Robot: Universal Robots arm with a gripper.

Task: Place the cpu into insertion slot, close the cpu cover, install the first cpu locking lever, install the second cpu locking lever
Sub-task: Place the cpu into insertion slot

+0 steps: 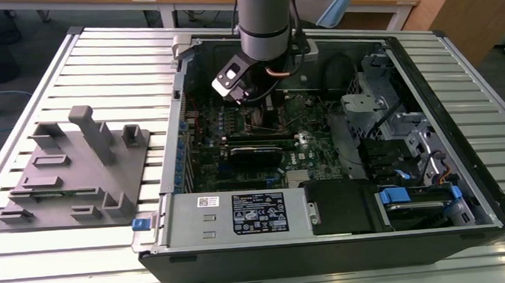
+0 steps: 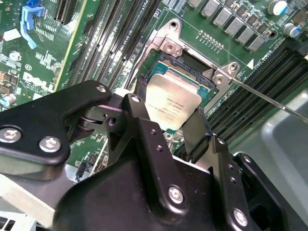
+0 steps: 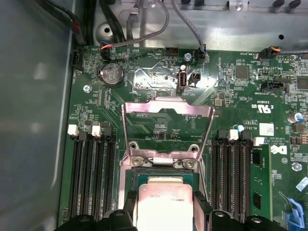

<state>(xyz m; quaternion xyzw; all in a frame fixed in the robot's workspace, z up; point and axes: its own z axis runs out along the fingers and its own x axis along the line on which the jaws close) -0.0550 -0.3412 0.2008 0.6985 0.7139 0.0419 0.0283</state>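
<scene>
Second wrist view detail showed the jaws clenched on the cpu (image 2: pixel 171 102), gripped by two opposite edges so that its flat silver top faced up and, as judged, its underside went untouched. The chip was held directly over the insertion slot (image 2: pixel 182 65); whether it already touched the contact field could not be told. Behind the slot, in the first wrist view, the cpu cover (image 3: pixel 168 106) was seen swung up on its hinge, which left the socket open to the chip. A thin locking lever (image 2: pixel 269 98) was seen released and angled away beside the socket, judged to be why the cover could stand open. Black memory slots (image 3: pixel 89 178) were ranged on both sides. All this was carried on the motherboard (image 1: pixel 313 155), mounted with a power supply (image 1: pixel 238 214) inside an open computer case (image 1: pixel 326 261) laid on the slatted worktop (image 1: pixel 104 65). A grey fixture block (image 1: pixel 67 181) was set at the exterior view's left.
</scene>
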